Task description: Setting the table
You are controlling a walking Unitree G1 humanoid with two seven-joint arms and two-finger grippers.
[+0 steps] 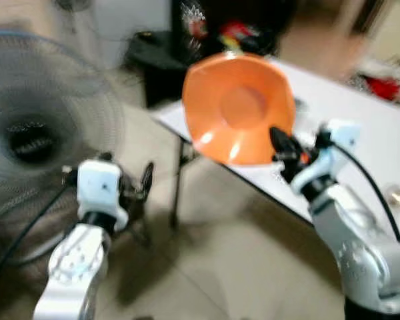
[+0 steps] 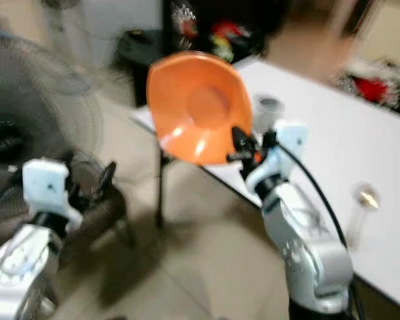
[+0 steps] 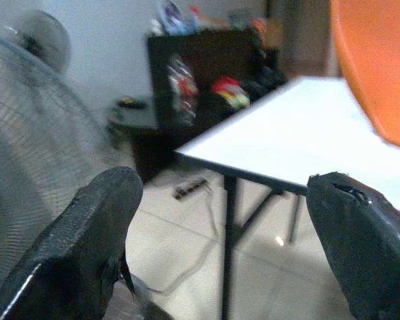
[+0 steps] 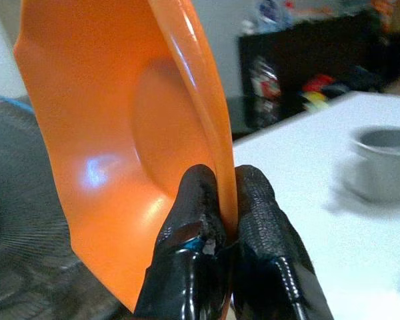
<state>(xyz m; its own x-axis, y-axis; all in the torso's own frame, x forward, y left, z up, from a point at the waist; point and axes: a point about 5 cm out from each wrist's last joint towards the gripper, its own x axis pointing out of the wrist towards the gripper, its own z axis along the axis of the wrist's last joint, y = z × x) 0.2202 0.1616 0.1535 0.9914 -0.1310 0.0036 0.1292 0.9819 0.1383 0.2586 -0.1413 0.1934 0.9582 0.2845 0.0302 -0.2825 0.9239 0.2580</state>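
Our right gripper (image 4: 220, 200) is clamped on the rim of the orange plate (image 1: 237, 107), which stands on edge in the air just over the near corner of the white table (image 1: 367, 127). It looks like light, stiff plastic — glossy, so maybe slippery; the rim seems the right place to hold. Our left gripper (image 3: 220, 227) hangs beside the table, fingers apart, empty.

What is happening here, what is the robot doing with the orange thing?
The right gripper is shut on the rim of an orange plate, holding it tilted up in the air near the corner of the white table. A grey cup stands on the table. The left gripper is open and holds nothing, near a floor fan.
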